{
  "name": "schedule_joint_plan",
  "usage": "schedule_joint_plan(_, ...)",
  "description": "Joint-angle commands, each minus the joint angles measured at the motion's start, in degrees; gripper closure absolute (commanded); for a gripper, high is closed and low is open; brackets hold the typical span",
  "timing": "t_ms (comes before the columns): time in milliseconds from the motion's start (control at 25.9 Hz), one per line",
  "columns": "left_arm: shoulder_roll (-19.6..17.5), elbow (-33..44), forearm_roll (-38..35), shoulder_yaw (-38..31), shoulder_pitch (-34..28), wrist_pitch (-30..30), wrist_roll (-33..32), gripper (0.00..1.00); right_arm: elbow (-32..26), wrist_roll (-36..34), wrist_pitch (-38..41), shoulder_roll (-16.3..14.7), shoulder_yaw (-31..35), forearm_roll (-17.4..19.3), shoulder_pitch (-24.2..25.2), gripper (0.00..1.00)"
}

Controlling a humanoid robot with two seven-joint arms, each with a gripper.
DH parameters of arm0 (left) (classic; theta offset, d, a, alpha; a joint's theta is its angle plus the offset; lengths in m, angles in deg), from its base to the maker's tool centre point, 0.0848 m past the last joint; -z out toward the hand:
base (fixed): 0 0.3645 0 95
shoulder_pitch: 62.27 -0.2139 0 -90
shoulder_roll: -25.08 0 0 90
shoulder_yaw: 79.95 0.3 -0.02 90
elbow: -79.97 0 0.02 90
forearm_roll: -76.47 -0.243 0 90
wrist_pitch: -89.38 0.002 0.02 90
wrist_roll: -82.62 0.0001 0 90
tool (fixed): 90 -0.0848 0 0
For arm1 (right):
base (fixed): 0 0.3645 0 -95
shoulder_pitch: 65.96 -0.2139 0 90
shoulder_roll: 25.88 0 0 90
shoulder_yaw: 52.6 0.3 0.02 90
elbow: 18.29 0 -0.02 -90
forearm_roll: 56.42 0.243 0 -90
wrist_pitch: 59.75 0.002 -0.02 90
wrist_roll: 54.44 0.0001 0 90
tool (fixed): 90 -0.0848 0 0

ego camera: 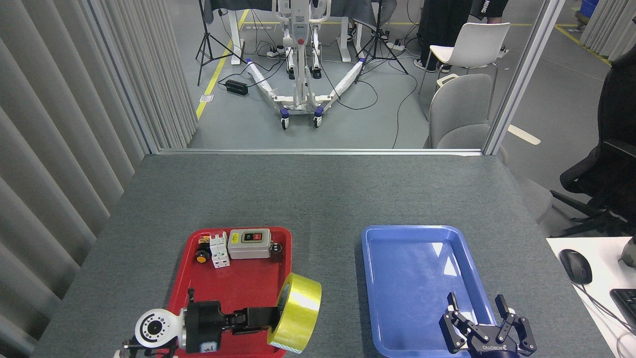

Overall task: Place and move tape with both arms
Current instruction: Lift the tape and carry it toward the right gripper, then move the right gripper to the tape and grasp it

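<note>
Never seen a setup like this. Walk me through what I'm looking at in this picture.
The view is from a humanoid robot's own head, looking down at a grey table. Its two black arms enter from the bottom. The left gripper has its fingers shut on a yellow roll of tape, held on edge over the right rim of a red tray. That tray also holds a grey switch box and small electrical parts. The right gripper hangs open over an empty blue tray. Beyond the table are chairs and equipment on the floor.
</note>
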Motion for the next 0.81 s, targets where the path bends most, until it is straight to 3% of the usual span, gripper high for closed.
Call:
schedule_joint_plan(0,2.7,0.5,0.5,2.3,-0.4,3.2,-0.4,1.00,-0.8,-0.1,0.0,-0.3,0.0,0.0,-0.2,0.00)
schedule_joint_plan(155,3.5,0.2,-0.8,6.2,-1.4,6.5,-0.4,1.00,-1.3,-0.2,1.8,-1.1,-1.4,0.0,-0.3,0.00)
schedule_joint_plan(348,3.6,-0.2,-0.9,8.2,-1.5,8.9,-3.7,1.00,-4.4,-0.5,8.4,-7.5,-7.6,3.3,-0.1,0.00)
schedule_joint_plan(619,3.6,-2.4,-0.3,9.5,-1.5,11.0,-4.3,1.00,-5.0,-0.6,24.0,-23.0,-18.5,29.0,-0.3,0.00)
schedule_joint_plan(773,3.6,-2.5,-0.3,9.4,-1.5,11.1,-4.3,1.00,-4.5,-0.5,38.6,-29.9,-19.2,37.7,-0.5,0.00)
